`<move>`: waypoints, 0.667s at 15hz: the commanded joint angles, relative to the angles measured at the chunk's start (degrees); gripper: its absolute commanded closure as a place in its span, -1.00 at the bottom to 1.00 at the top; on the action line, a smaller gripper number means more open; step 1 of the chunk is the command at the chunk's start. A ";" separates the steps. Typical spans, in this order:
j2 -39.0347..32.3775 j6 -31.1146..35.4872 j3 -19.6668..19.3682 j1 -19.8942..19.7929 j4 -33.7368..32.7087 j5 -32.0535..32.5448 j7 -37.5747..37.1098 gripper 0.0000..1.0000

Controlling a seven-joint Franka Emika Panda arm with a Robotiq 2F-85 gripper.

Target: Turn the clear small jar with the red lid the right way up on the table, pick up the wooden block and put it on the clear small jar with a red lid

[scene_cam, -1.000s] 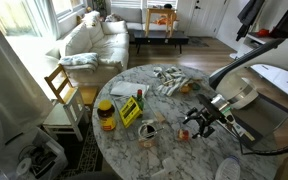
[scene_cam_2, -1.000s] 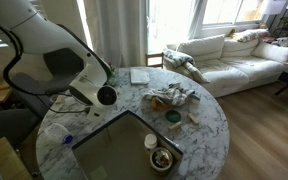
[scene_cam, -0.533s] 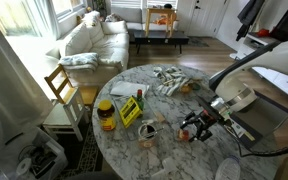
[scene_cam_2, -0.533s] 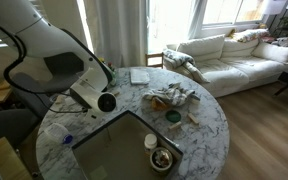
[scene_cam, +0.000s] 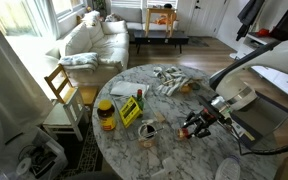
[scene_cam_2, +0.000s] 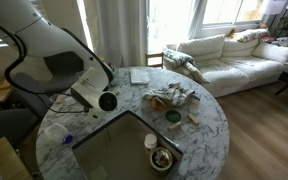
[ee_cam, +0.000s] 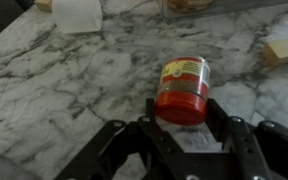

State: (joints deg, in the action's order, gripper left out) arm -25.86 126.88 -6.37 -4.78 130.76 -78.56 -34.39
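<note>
In the wrist view the clear small jar with the red lid lies on the marble table, lid end toward the camera. My gripper has a finger pressed against each side of the red lid. In an exterior view the gripper hangs low over the table's near right part, with the jar a small red spot at its tips. In an exterior view the arm hides gripper and jar. A tan thing at the wrist view's right edge may be the wooden block; I cannot tell.
An amber jar with a yellow lid and a yellow box stand at the table's left. A crumpled cloth lies at the back. A dark flat tray lies by the arm's base, with a white lidded bottle and a bowl.
The fingers have closed in from wide open onto the sides of the red lid. The arm has barely shifted and the jar lies where it was.
</note>
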 commanded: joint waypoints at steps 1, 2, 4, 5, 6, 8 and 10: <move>3.83 3.76 -1.40 2.61 0.74 5.59 -2.37 0.46; 4.75 5.49 -1.71 3.64 0.70 9.09 -4.23 0.46; 6.38 8.63 -2.07 5.39 0.73 16.68 -8.66 0.46; 7.35 9.62 -2.16 6.37 0.68 21.34 -11.71 0.46; 7.86 10.17 -2.25 7.13 0.61 26.01 -14.77 0.46; 9.09 9.09 -3.74 10.12 0.23 35.86 -21.86 0.46; 9.80 7.37 -4.79 12.68 -0.61 45.47 -28.56 0.46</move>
State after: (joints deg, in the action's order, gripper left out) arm -17.66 135.86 -8.51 3.60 130.31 -44.30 -54.61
